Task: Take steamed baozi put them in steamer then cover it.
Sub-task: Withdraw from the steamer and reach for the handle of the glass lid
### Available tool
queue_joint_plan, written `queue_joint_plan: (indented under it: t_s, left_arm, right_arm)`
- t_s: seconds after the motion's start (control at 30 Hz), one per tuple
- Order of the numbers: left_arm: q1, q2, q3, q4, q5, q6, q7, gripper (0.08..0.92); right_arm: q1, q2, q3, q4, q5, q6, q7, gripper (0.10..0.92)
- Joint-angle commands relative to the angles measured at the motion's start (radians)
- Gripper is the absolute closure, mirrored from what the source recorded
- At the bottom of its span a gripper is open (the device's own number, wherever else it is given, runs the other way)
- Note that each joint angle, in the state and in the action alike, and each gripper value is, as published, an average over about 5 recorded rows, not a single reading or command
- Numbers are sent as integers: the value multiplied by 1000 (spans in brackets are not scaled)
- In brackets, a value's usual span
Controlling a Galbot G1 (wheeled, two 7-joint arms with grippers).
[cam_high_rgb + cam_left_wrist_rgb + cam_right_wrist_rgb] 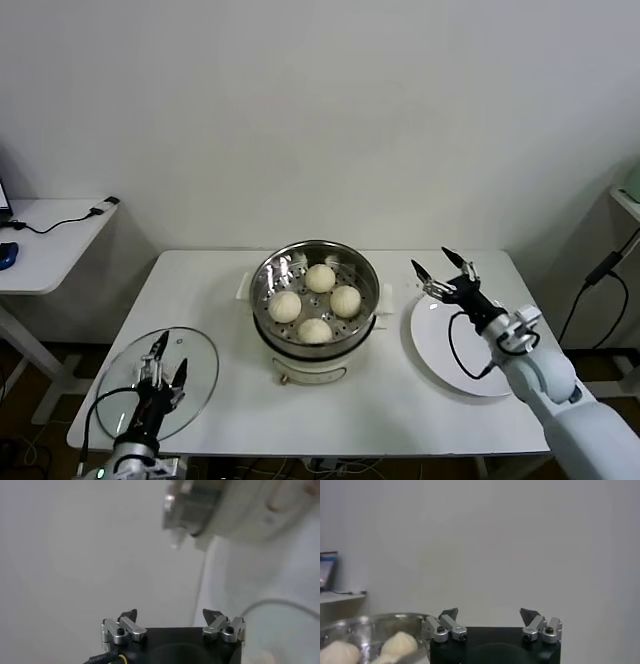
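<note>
steamer (316, 300) at mid-table (230, 400), shiny steel pot on white base, uncovered. inside on perforated tray, four steamed baozi (315, 304): one at far side, one left, one right, one near, close together. in right wrist view, same pot rim (375, 617) with two buns (397, 644) showing. cover (160, 385), clear glass with metal rim, flat on table near front left corner, well apart from pot. left gripper (162, 362) high over cover, pointing away from body, fingers spread wide with nothing between, as in left wrist view (170, 622). white plate (450, 345) bare, just right of steamer. right gripper (444, 268) raised above plate's far edge, beside pot, fingers wide apart and empty; likewise wide in right wrist view (489, 621).
</note>
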Motion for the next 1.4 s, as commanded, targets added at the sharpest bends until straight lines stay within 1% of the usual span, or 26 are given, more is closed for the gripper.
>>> queue_joint_plan:
  t_s: [0.03,0.13,0.27,0.43,0.6,0.83,1.03,1.4]
  left_arm:
    - [-54,4,-67,199,364,-67,-30,177]
    - [-68,7,-100,235,323,-68,-57,177]
    - [-76,15,-134,246,259,-72,-84,177]
    - [-100,28,-156,280,221,-88,-90,177]
    - [-132,33,-147,315,210,-86,-99,177]
    - [-190,38,-119,346,189,-69,-155,177]
    - [-228,52,-98,381,179,-63,-158,177]
    - [-265,54,-77,439,168,-86,-167,178]
  right_arm:
    - [-170,83,151,-6,-97,-3,2,203]
    - [-165,87,145,-17,-108,-1,-1,203]
    - [-151,92,127,-32,-116,0,-3,203]
    - [-128,101,102,-49,-130,1,-4,203]
    - [-117,107,87,-57,-140,3,-4,203]
    - [-131,112,91,-61,-166,13,-17,203]
    - [-147,115,108,-63,-180,20,-29,203]
    - [-155,126,123,-65,-197,27,-37,203]
